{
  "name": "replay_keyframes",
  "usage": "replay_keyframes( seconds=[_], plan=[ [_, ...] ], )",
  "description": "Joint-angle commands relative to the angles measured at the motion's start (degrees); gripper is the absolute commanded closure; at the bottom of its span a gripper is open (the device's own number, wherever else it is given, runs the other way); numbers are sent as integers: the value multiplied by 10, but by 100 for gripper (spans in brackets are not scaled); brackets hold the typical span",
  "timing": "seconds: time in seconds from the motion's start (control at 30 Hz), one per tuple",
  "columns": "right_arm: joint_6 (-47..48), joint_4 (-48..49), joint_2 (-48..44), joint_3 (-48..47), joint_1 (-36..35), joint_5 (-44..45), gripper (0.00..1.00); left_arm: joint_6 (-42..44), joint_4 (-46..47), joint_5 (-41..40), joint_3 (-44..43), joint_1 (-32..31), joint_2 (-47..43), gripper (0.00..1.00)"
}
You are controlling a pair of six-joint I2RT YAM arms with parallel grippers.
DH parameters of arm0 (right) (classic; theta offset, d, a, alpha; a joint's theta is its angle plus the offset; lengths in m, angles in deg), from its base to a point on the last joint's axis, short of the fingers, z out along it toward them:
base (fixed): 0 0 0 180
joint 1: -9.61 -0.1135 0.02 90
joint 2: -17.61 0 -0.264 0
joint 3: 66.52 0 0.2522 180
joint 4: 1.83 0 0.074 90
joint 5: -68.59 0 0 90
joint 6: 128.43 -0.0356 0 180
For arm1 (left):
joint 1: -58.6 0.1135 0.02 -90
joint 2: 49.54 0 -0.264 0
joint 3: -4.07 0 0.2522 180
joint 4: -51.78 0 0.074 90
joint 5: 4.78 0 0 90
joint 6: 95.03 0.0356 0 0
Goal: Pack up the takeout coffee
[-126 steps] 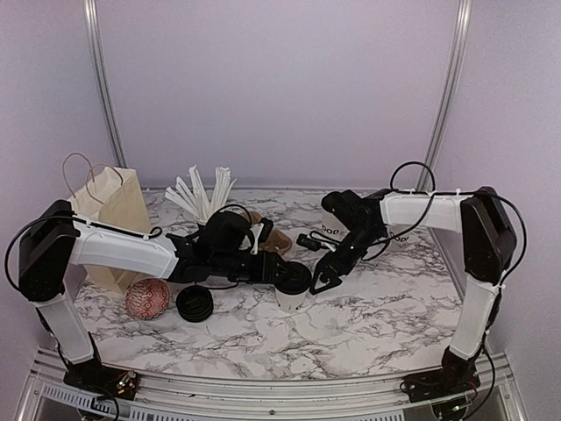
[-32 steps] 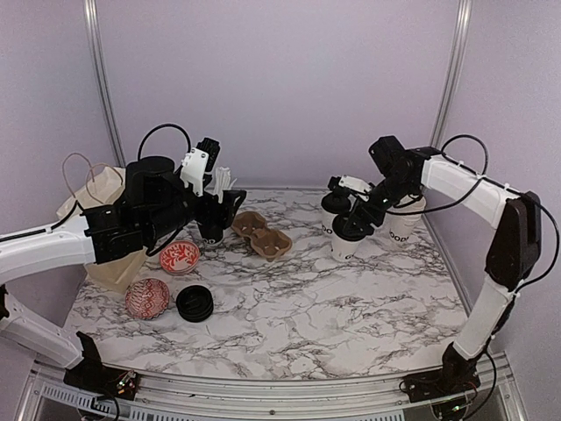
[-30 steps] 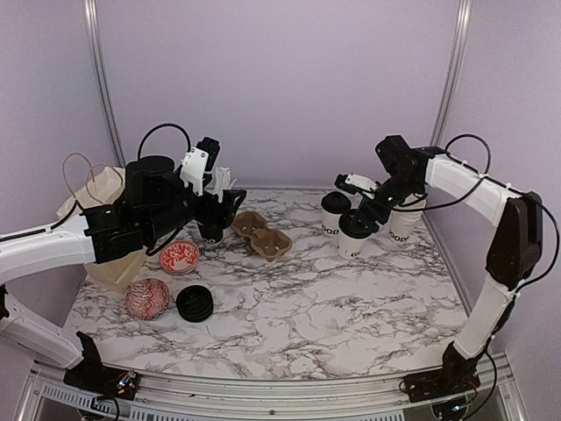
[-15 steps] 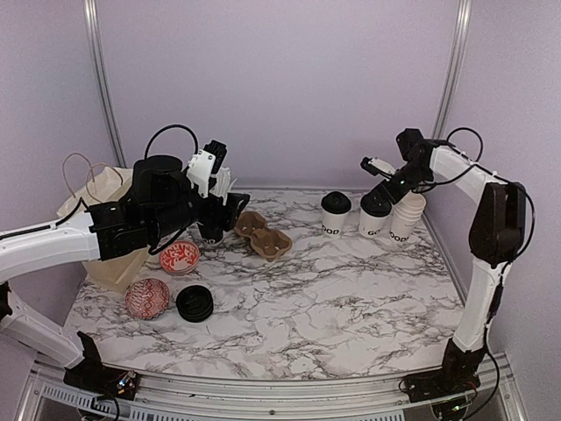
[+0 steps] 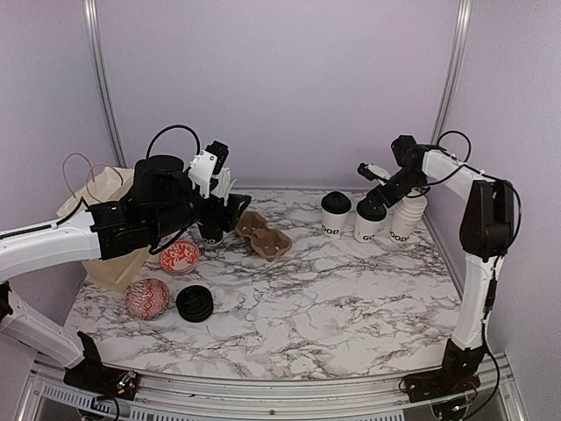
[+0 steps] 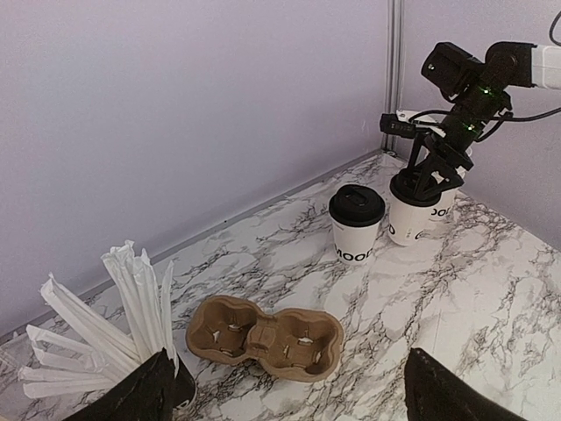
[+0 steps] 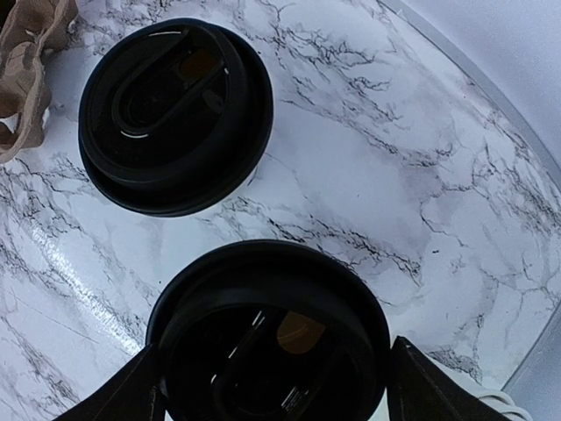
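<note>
Two lidded cups are standing side by side at the far right of the counter [image 5: 351,298]. The first cup [image 5: 334,216] is sitting free, and the second cup [image 5: 369,224] is sitting just beside it. Both are well apart from the cup carrier [image 5: 263,235].

Your right end effector [image 7: 279,381] is hovering directly over the second cup, its fingers [image 7: 131,399] straddling the lid rim on both sides. You cannot tell whether they are pressing on it. Approaching from above is keeping the cup upright and the lid seated.

Your left end effector [image 6: 298,396] is hanging above the counter with its fingers spread wide, holding nothing. It is probably leaving room for the right arm.

Both carrier pockets are lying empty, so you are only at the start of packing. The next move is likely calling for a lift and a level carry to a pocket, since tilting the cup is risking a spill.
</note>
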Motion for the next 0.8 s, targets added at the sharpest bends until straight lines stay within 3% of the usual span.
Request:
replay_keyframes(
  seconds=[0.0,0.13,0.2,0.6,0.77],
  plan=[
    [-11,-1,18,-18,2,-16,18,7,-13,7,-19,0,3,9],
    [-12,1,9,-14,2,-24,10,7,-15,8,-20,0,3,9],
    [-14,8,-1,-7,1,-27,2,6,-17,10,-21,0,3,9],
    [-33,77,-86,72,-2,-91,1,5,-42,48,-59,-2,1,18],
    [-41,108,-136,114,-8,-91,1,-61,-155,-65,-140,-2,-17,22]
  ],
)
